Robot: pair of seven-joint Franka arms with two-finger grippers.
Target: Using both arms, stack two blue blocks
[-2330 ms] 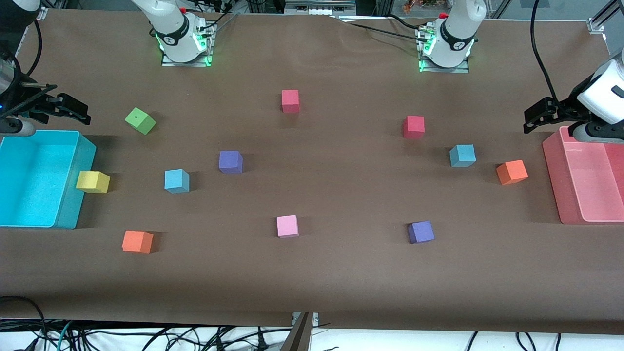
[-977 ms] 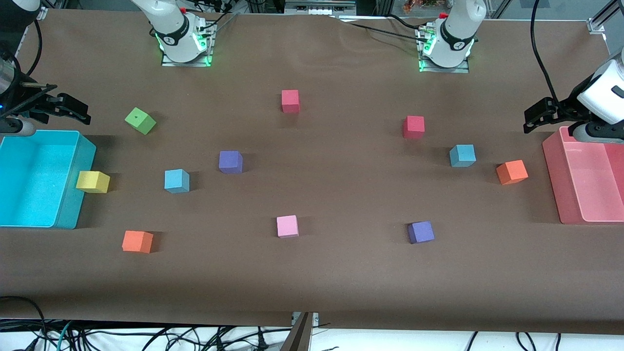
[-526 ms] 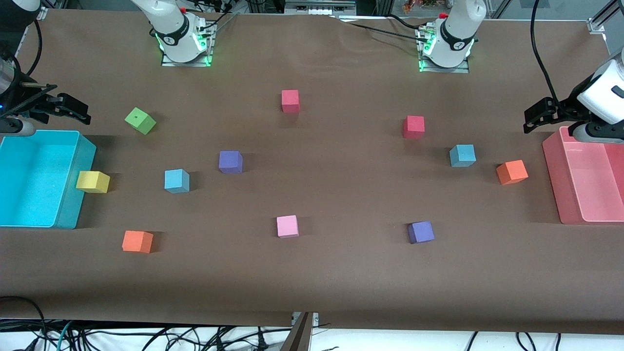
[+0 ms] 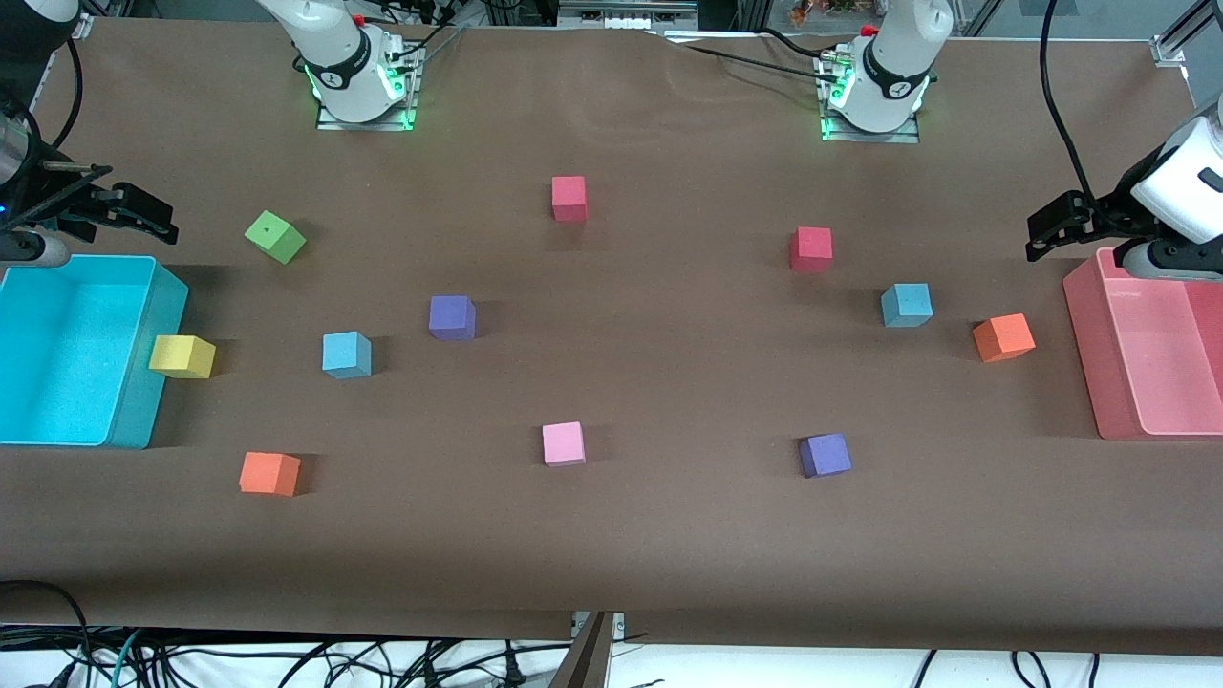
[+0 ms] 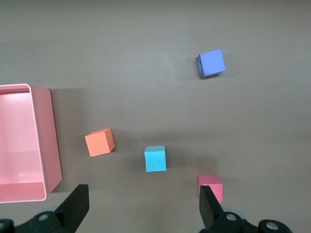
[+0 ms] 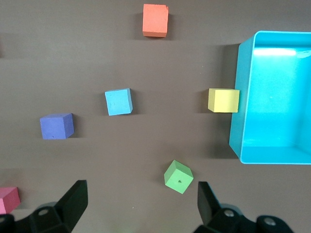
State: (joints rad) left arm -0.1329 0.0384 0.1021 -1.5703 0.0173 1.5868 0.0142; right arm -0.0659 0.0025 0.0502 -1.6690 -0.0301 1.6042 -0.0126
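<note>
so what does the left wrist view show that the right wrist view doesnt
Only the left wrist view shows the pink bin, a blue block beside an orange block, and the left gripper, open. Only the right wrist view shows the cyan bin, a yellow block touching it, a green block, the other blue block, another orange block and the right gripper, open. Each shows a purple and a red block on the brown table.

Brown-covered table (image 4: 669,554); tangled floor cables (image 4: 287,659)
</note>
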